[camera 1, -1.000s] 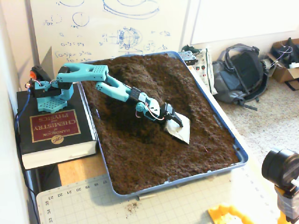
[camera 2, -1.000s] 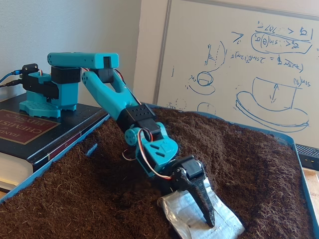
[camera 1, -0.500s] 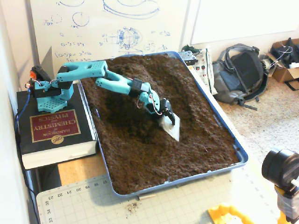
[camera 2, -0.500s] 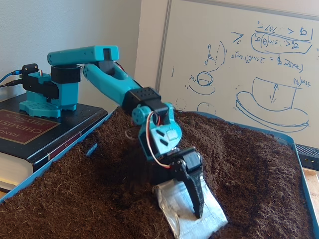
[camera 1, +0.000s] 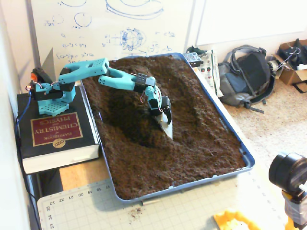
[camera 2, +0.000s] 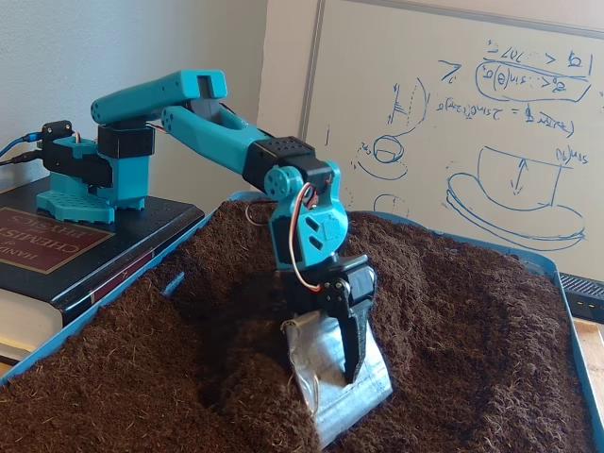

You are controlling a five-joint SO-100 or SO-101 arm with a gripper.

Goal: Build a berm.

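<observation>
**Berm of dark soil rises right of the scraping blade**

Berm (camera 1: 189,103): a long, low hump of loose dark brown crumbly soil with sloping sides, running along the right half of the blue-rimmed rectangular tray (camera 1: 247,158) in the high fixed view.

At the left of that view, a thick black hardback book (camera 1: 50,132) with a maroon label reading "HANDBOOK OF CHEMISTRY AND PHYSICS" carries the teal plastic arm's base (camera 1: 50,93). A pale green cutting mat (camera 1: 86,206) with printed numbers lies below. The arm reaches right over a scooped hollow (camera 1: 127,120) in the soil. Its black gripper (camera 1: 166,119) is clamped on a flat silvery foil-covered blade (camera 1: 166,126), tilted and partly dug into the soil; the low fixed view shows the blade (camera 2: 335,377) likewise. Behind stands a whiteboard (camera 1: 110,26) with blue sketches, unreadable. Further right, a grey backpack (camera 1: 247,72) rests on speckled floor.
</observation>
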